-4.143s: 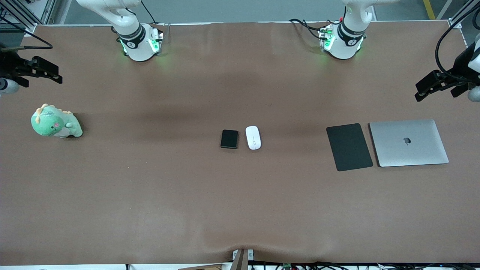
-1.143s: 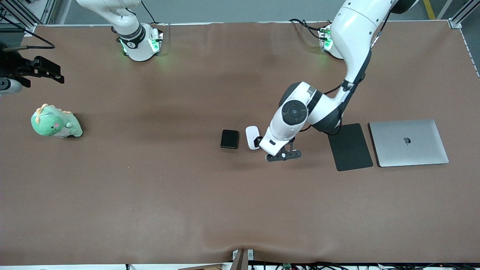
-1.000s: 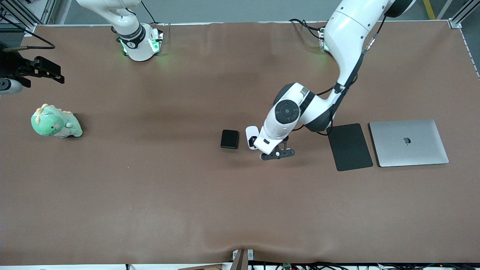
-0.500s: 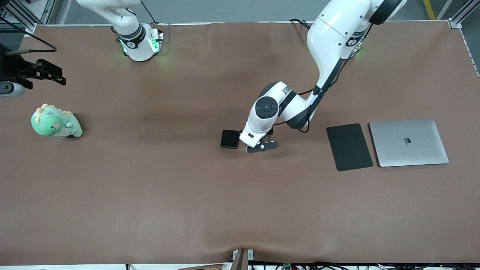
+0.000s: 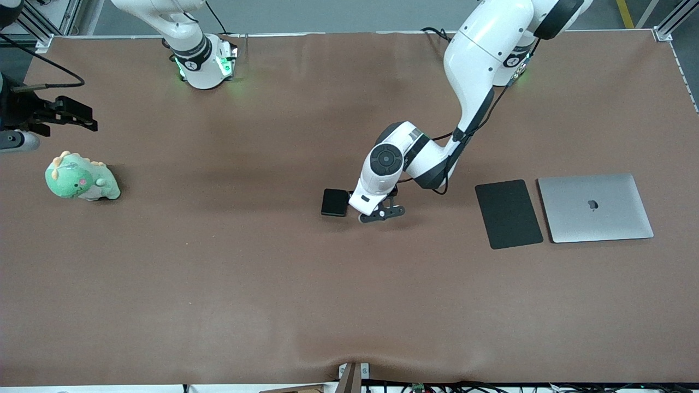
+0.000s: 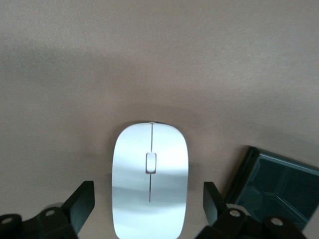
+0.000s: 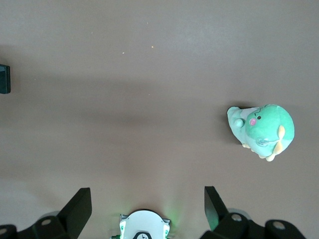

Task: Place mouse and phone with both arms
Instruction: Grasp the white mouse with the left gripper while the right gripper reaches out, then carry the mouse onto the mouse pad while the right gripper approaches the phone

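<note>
The white mouse (image 6: 149, 179) lies flat on the brown table, between the two fingers of my left gripper (image 6: 148, 203). That gripper is open, with a gap of table showing on each side of the mouse. In the front view the left arm's hand (image 5: 375, 197) covers the mouse. The black phone (image 5: 335, 202) lies right beside it, toward the right arm's end, and its corner shows in the left wrist view (image 6: 275, 185). My right gripper (image 5: 76, 114) hangs open and empty over the table's edge at the right arm's end (image 7: 145, 206).
A flat black mouse pad (image 5: 508, 214) and a closed silver laptop (image 5: 595, 207) lie side by side toward the left arm's end. A green plush dinosaur (image 5: 81, 178) sits near the right arm's end, below the right gripper (image 7: 261, 129).
The left arm has swung from the table's edge at the left arm's end over to the mouse, and its hand now covers the mouse in the front view. The right gripper has drifted slightly.
</note>
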Controlling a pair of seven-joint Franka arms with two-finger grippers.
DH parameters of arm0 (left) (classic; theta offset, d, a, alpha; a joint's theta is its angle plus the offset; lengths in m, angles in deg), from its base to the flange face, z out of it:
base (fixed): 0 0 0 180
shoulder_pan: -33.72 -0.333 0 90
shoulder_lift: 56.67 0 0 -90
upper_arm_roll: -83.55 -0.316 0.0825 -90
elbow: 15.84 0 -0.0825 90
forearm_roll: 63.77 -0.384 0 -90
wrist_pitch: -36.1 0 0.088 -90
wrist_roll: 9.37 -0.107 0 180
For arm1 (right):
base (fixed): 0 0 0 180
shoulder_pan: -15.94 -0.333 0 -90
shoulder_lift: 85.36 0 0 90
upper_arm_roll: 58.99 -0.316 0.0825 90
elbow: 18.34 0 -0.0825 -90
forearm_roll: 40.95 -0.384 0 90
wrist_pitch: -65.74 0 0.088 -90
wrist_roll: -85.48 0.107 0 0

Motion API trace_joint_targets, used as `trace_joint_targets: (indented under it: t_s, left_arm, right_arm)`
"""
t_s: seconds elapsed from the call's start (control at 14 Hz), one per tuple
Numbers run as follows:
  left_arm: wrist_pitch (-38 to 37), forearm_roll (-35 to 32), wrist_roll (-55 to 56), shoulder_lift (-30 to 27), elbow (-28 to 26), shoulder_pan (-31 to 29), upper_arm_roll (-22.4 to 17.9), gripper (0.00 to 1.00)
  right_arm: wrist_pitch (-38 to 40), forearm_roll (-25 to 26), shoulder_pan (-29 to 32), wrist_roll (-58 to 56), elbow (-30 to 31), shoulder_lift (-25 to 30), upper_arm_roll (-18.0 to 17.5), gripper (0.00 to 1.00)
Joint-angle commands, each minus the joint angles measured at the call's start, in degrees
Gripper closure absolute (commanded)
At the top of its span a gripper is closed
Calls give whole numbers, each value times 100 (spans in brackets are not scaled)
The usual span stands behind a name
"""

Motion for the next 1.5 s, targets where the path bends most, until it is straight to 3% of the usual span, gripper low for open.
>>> trace_joint_targets:
  t_s: [0.0,0.14,0.29,0.36,0.5,0.71,1.14,1.43]
  left_arm:
    - [44,-168,324,131,120,131,-62,13]
    - [44,-168,360,132,120,140,-62,38]
    - [26,-229,342,79,120,122,-62,90]
    - [0,-342,351,62,120,87,-62,100]
    - [-105,-422,334,-52,111,0,-71,100]
    - [-850,-537,89,-631,102,-395,-80,100]
    - [-1915,-528,-1325,-1502,6,-1291,-62,100]
    - [-1987,-537,-2406,-2038,-600,-2038,-53,100]
  right_arm:
    - [47,33,80,-42,-167,-334,-102,0]
    - [38,15,62,-42,-167,-448,-102,0]
    - [3,-220,62,-42,-167,-589,-102,0]
    - [-32,-335,62,-25,-167,-659,-102,0]
    - [-163,-371,-8,10,-167,-721,-111,0]
    - [-304,-398,-131,81,-167,-879,-120,0]
    - [-691,-389,-307,624,-158,-1169,-436,0]
    - [-937,-398,-701,1502,-150,-1319,-498,0]
